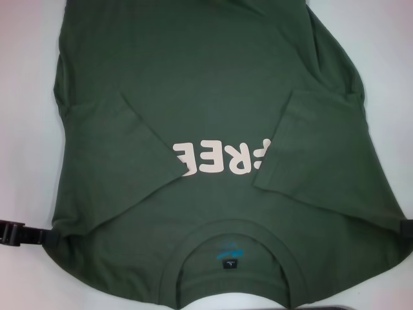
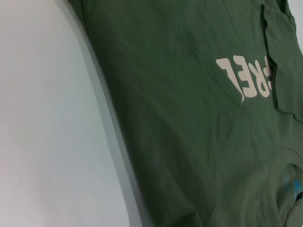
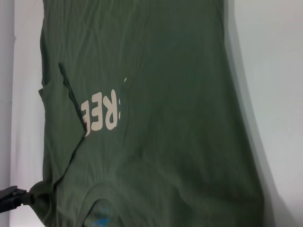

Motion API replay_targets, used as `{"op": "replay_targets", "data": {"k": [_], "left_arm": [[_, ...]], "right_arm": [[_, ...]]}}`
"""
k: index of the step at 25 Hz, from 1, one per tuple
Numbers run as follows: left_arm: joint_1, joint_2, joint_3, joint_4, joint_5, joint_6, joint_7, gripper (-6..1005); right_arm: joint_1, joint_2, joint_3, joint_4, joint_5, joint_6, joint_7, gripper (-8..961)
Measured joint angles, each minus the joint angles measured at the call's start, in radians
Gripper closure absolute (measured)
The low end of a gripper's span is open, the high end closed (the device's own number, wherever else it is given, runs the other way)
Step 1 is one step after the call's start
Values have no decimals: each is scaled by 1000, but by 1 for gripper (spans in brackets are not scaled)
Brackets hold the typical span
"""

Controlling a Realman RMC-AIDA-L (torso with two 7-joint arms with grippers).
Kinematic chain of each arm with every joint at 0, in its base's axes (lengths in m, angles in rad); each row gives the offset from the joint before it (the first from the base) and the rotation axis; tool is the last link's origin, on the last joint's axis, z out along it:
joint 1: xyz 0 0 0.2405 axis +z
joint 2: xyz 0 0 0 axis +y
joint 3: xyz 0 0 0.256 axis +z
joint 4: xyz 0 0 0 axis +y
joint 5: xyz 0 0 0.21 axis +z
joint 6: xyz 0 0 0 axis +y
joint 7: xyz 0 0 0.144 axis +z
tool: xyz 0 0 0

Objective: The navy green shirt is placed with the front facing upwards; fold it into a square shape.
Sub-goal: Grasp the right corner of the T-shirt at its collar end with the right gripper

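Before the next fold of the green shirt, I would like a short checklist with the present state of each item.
1. Navy green shirt front up, letters showing: ok.
2. Both sleeves folded inward over the chest: ok.
3. Collar on the robot's near side: ok.
4. Left gripper at the shirt's near left edge: ok.
5. Right gripper at the near right edge, barely in view: cannot tell its grip.
6. Cloth flat, no big wrinkles: not ok, the far right side is bunched.
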Motion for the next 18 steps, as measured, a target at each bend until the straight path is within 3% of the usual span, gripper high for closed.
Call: {"op": "replay_targets", "data": {"k": [18], "left_arm": [[-6, 1, 0, 0, 0, -3, 2, 972]], "right_arm": [[2, -1, -10, 23, 0, 6, 0, 275]]}}
